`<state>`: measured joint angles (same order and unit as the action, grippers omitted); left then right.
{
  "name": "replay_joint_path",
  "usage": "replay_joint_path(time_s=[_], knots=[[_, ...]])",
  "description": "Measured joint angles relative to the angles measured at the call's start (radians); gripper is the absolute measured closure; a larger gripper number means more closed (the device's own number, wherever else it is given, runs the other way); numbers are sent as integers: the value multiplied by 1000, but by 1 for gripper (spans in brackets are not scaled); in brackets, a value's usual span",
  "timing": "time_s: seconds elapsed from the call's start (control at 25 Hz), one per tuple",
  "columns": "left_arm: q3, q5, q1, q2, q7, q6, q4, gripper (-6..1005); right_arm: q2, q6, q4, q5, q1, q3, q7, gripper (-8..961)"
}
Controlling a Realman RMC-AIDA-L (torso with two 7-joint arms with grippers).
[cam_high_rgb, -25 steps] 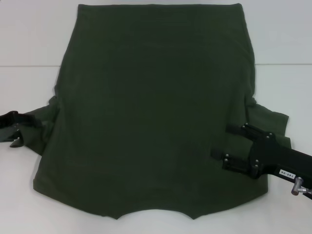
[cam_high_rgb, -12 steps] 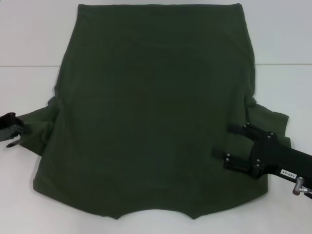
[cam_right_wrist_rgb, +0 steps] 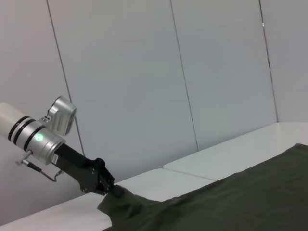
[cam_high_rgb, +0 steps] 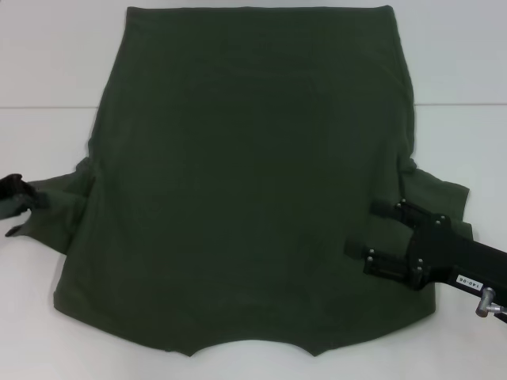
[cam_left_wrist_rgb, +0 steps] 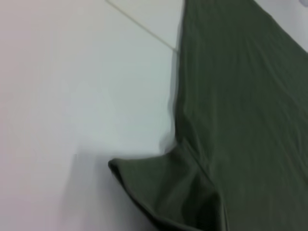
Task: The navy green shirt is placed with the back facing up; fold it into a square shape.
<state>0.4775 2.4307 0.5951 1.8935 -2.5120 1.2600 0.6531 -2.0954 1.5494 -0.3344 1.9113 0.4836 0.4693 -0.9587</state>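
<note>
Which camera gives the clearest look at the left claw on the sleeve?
The right wrist view: the left claw meets the navy green shirt at its sleeve tip. The head view catches it only at the frame edge; the left wrist view shows only sleeve.

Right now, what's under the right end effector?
The navy green shirt lies under the right end effector, near its right sleeve. The white table beneath is covered there, unseen.

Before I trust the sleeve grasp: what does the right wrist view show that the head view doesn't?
Only the right wrist view shows the left gripper from the side, pinching the navy green shirt sleeve, with a paneled wall behind. Only the head view shows the right gripper resting open over the right sleeve area. Both show the white table.
</note>
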Motion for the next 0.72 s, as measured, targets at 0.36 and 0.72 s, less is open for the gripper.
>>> replay_joint_path(time_s=[0.36,0.72], knots=[[-2,4,13,-49,-35,32,65,992,0,4,-1,0,0,0,0,111],[7,17,47,-76,-72,78,121,993,0,5,-1,0,0,-1,1,115]])
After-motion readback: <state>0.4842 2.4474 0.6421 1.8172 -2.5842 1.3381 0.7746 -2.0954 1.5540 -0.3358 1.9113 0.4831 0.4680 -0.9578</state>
